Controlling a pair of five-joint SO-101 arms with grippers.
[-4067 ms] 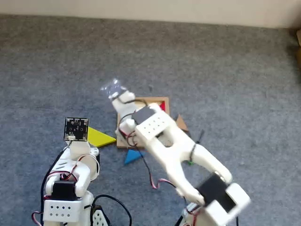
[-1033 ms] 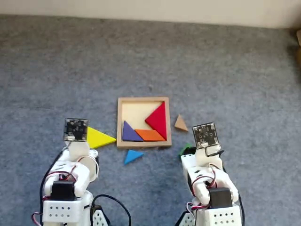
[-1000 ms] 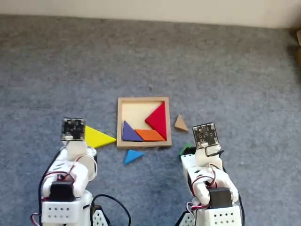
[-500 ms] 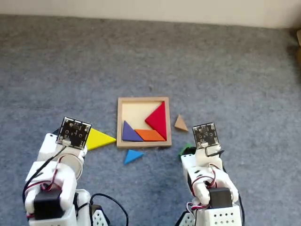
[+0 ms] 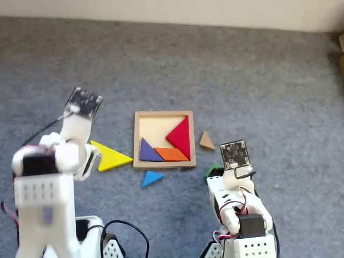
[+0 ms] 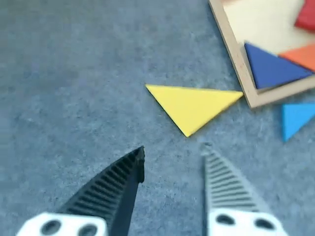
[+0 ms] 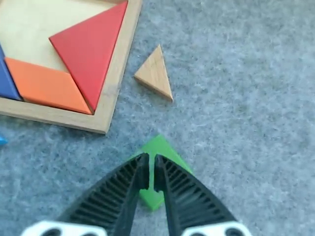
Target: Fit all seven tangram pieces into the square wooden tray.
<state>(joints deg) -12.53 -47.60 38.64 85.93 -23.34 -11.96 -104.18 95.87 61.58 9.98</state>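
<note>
Left wrist view, yellow triangle apex toward wide left claw, right claw closed

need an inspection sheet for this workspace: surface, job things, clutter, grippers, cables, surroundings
surface: grey mat, flat.
job's things: wooden tray holds a red triangle, an orange piece and a dark blue triangle. The rest of its floor is bare. On the mat around it lie a yellow triangle, a light blue triangle, a tan triangle and a green piece.
clutter: nothing seen.
grippers: left gripper open, over the mat beside the yellow triangle. Right gripper shut, over the green piece.
cables: black cable loops by the left arm's base. Loose wires on the right arm.
surroundings: pale wall along the far edge.
</note>
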